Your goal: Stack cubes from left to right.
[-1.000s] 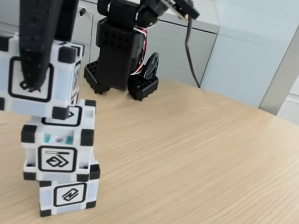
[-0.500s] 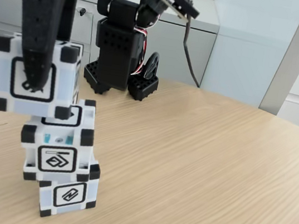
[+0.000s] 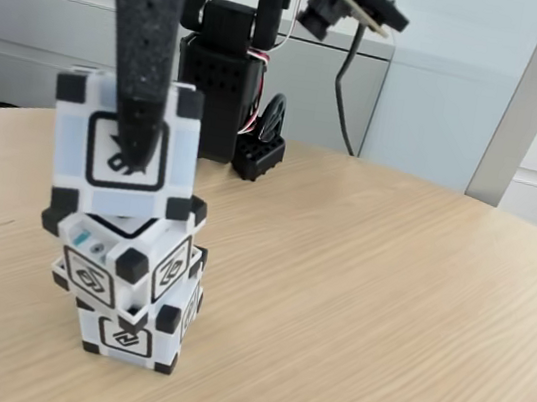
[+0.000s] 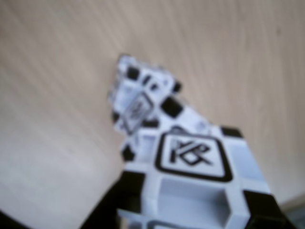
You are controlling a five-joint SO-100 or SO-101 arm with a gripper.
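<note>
Placement is the step in hand: the gripper (image 3: 135, 146) is clamped on the top cube (image 3: 125, 147), one black finger running down its near face in the fixed view, and that cube hangs at the left of the wooden table (image 3: 374, 308), right over a 2-cube stack. Its lower edge looks to be touching or just above the middle cube (image 3: 128, 259), though I cannot tell whether weight is on it yet. The stack below is not square: the middle cube sits twisted, one corner toward the near side, and seems tilted on the bottom cube (image 3: 136, 331), which is also turned. In the wrist view the held cube (image 4: 195, 186) fills the near right, and the lower cubes (image 4: 138, 102) peek out past it to the far left, so the 3 are not aligned. To do this well, I judge the arm should centre the held cube over the middle one, rotate it to match that face if it can, and lower slowly. Letting go should be gentle, with the jaws parting only once the cube rests flat; a sideways nudge could topple the skewed pile. The arm's base (image 3: 227, 84) stands at the far side.
</note>
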